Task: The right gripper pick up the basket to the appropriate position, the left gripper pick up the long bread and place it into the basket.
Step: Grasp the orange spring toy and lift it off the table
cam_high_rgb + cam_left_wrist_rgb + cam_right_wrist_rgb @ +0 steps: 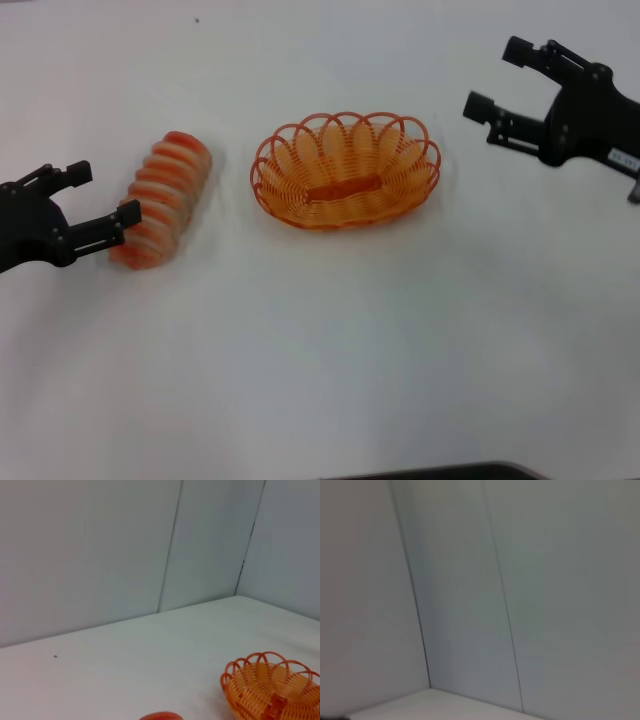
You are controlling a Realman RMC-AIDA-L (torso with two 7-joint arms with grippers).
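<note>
Head view: a white table (330,350) fills the scene. Near its middle sits the basket (345,170), an oval of looped orange wire with a scalloped rim and a flat orange bar along its bottom. It holds nothing. To its left, with a strip of bare table between them, lies the long bread (162,200), a toy loaf of orange-red ridges and pale cream stripes, its length running from near-left to far-right. At the left edge is the left gripper (100,200), a black two-fingered claw pointing right. Its fingers are spread wide and grip nothing; the nearer fingertip (127,213) lies just beside, or perhaps touching, the near end of the loaf, and which one cannot be told. At the far right is the right gripper (495,80), a black claw with a small white label, pointing left toward the basket but well apart from it. Its fingers are also spread wide, with nothing between them.

Left wrist view: pale wall panels (125,545) meet the white tabletop (150,650). Part of the orange basket (272,687) shows at one corner, and a sliver of the loaf's orange crust (161,716) at the edge beside it.

Right wrist view: only pale wall panels (520,580) and a small patch of white table (430,705) show.
</note>
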